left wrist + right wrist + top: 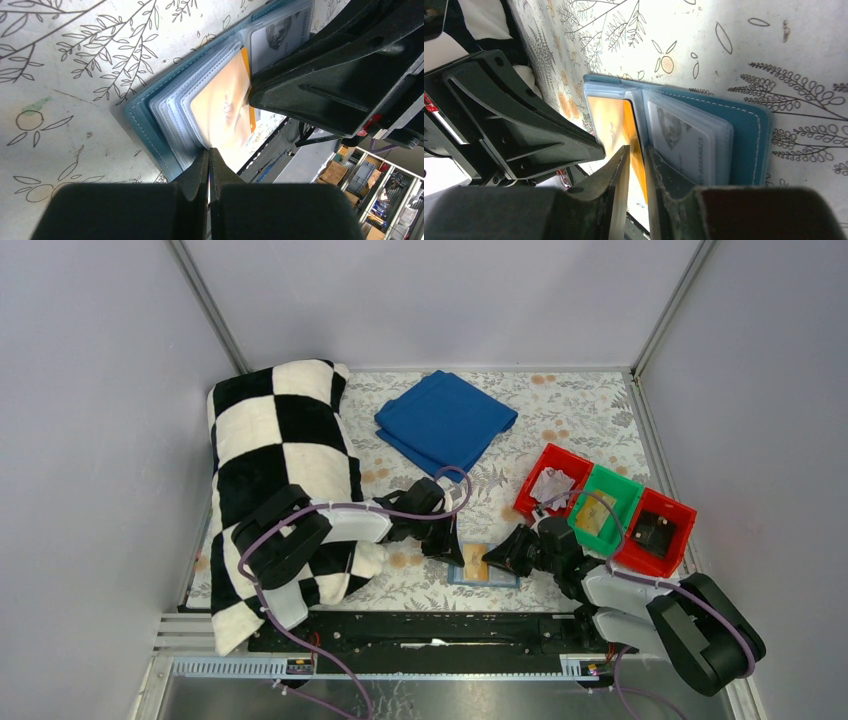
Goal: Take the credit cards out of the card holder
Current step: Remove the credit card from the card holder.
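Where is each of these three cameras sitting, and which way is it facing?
Top external: above and behind the bases, looking down at the table; both arms show, with left gripper and right gripper.
Left wrist: on the left arm, looking along its own fingers down at the card holder.
Right wrist: on the right arm, looking from the opposite side; own fingers partly open at the orange card.
Shared: both wrist views show the holder and the other arm's gripper.
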Available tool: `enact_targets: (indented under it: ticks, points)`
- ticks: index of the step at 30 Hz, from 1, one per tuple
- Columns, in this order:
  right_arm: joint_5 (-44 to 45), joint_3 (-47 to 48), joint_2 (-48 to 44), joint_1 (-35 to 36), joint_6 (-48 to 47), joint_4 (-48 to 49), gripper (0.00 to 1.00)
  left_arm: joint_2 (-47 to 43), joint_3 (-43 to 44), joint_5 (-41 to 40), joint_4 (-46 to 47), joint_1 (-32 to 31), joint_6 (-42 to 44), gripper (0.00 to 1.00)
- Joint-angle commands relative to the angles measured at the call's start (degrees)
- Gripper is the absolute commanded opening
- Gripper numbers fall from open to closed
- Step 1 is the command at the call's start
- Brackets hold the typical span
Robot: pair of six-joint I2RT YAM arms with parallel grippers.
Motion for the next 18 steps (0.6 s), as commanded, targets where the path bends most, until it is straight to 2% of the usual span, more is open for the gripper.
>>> enact_targets:
  ticks: [1,4,7,11,18]
  points:
    - [-1.46,-1.02,1.49,0.30,2.49,4.22,0.22,3.22,1.18,-2.04,-0.77,-0.95,2.15,0.00]
    - [-2.21,-1.59,1.31,0.29,3.39,6.02,0.18,3.94,1.46,-1.74,-0.77,-1.00,2.39,0.00]
    - [-3.23,-1.81,1.25,0.23,3.67,7.31,0.18,4.55,1.80,-1.43,-0.90,-1.02,2.72,0.00]
    - [-3.13,-1.79,0.88,0.17,2.92,6.13,0.26,4.83,2.58,-1.57,-0.99,-0.95,3.58,0.00]
    - [-2.74,-3.29,2.54,0.17,2.22,6.83,0.33,4.42,3.02,-1.96,-0.99,-1.01,4.18,0.00]
